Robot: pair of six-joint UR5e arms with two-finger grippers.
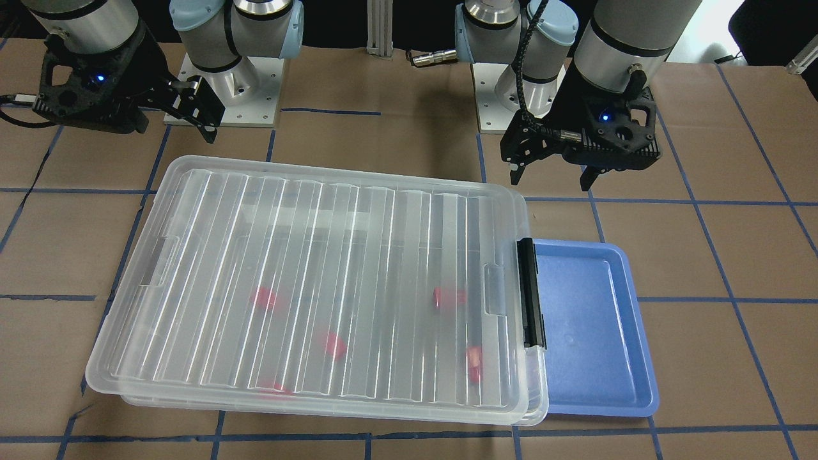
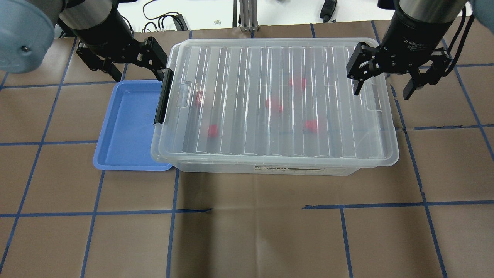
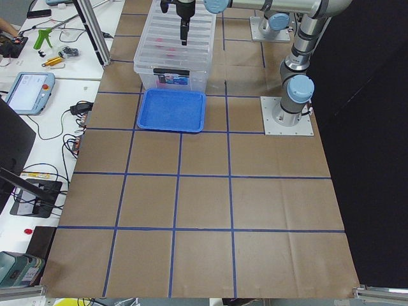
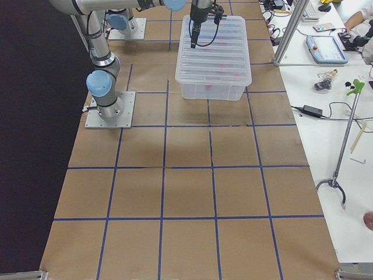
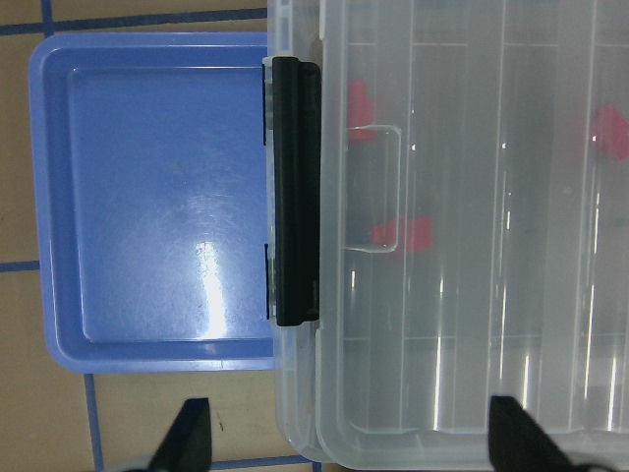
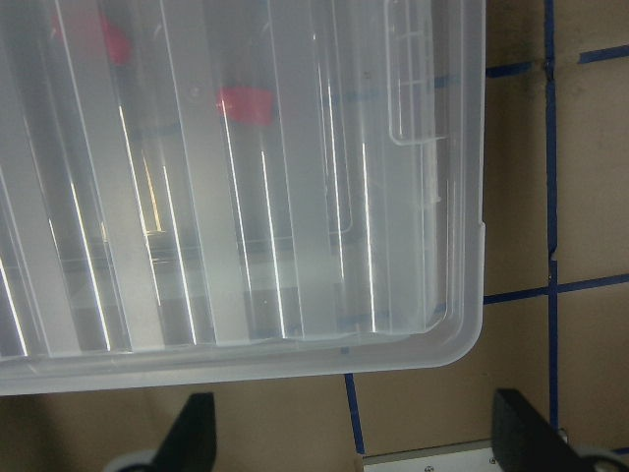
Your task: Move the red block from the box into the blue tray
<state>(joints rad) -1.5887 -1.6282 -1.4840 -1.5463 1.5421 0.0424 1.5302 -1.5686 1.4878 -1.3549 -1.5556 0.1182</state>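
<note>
Brown paper table [image 2: 247, 239] with blue tape grid [image 2: 96, 212], work bench [image 3: 51, 83] at the side. Inside box [image 2: 216, 168], red blocks [image 2: 213, 130] only blurred spots under ribbed lid [image 2: 328, 116]. Blue tray [image 2: 127, 127] just beside black clip [image 2: 162, 96], one edge hidden. Left gripper [image 2: 136, 74], right gripper [image 2: 382, 94] spread wide, empty.

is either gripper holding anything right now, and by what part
Nothing is held. The left gripper and right gripper both hang open and empty near the ends of the closed box.
</note>
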